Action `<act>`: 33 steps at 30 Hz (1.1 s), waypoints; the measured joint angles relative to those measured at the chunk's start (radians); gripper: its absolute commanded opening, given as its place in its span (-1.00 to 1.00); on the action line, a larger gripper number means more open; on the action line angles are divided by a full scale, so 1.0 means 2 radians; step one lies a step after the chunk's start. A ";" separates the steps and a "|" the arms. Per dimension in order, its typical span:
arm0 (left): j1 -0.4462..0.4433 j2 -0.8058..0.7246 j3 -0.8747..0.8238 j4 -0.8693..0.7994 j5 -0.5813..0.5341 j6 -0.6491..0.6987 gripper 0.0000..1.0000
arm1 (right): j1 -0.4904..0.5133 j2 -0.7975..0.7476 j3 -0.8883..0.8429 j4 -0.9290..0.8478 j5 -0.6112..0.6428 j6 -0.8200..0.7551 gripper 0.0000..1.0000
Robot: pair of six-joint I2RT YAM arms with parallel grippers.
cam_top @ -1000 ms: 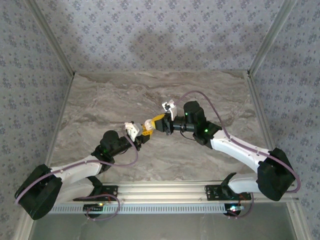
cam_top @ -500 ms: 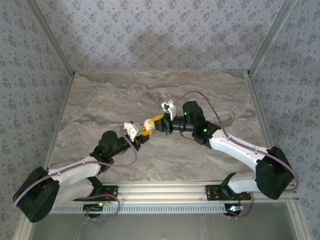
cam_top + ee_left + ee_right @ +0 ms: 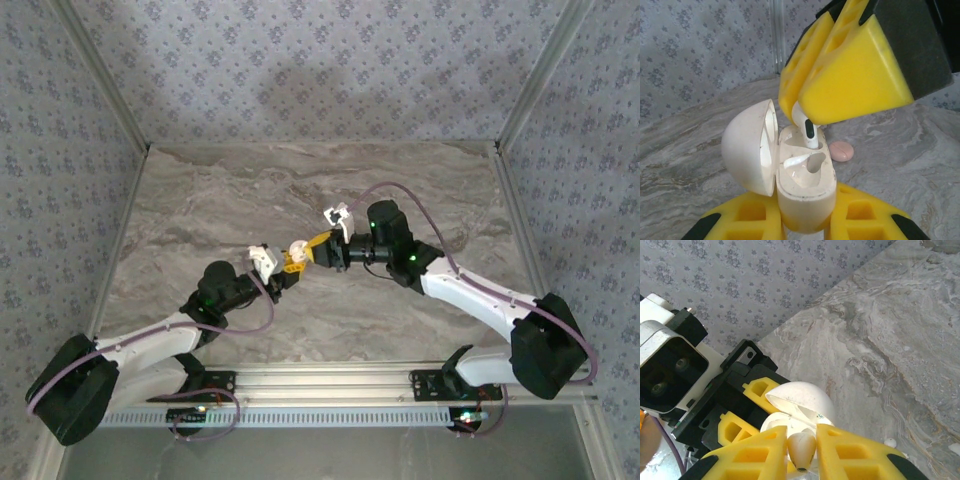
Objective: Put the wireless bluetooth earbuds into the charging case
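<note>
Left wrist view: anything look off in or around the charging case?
A pinkish round piece lies loose on the table behind the charging case. In its well nearer the lid, a white piece lies tilted, seemingly not seated.

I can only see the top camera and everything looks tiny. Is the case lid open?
Observer: Yes, in the left wrist view the charging case has its lid swung open to the left.
Operator: Is the earbud in?
Observer: Not seated. The right gripper pinches the earbud, stem down, at the slot's mouth.
Operator: Anything lying loose nearby?
Observer: A small pink round piece lies behind the case.
</note>
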State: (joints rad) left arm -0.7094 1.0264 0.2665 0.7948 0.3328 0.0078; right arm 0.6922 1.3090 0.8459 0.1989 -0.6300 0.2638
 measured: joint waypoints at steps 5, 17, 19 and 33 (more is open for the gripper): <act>0.000 0.000 0.004 -0.006 0.010 0.000 -0.80 | -0.005 0.000 0.005 -0.010 -0.009 -0.008 -0.32; 0.000 0.000 0.010 -0.006 0.025 0.002 -0.80 | -0.021 -0.068 0.005 -0.055 0.006 -0.024 -0.20; 0.000 0.000 0.010 -0.006 0.024 0.002 -0.80 | -0.023 -0.086 0.005 -0.061 0.011 -0.026 -0.19; 0.005 0.009 0.018 -0.075 -0.081 -0.018 -0.83 | -0.011 -0.051 0.055 -0.201 0.087 -0.085 -0.18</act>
State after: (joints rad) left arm -0.6987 1.0435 0.3023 0.6456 0.1711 -0.0288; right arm 0.6708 1.2072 0.9562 -0.2028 -0.4561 0.0937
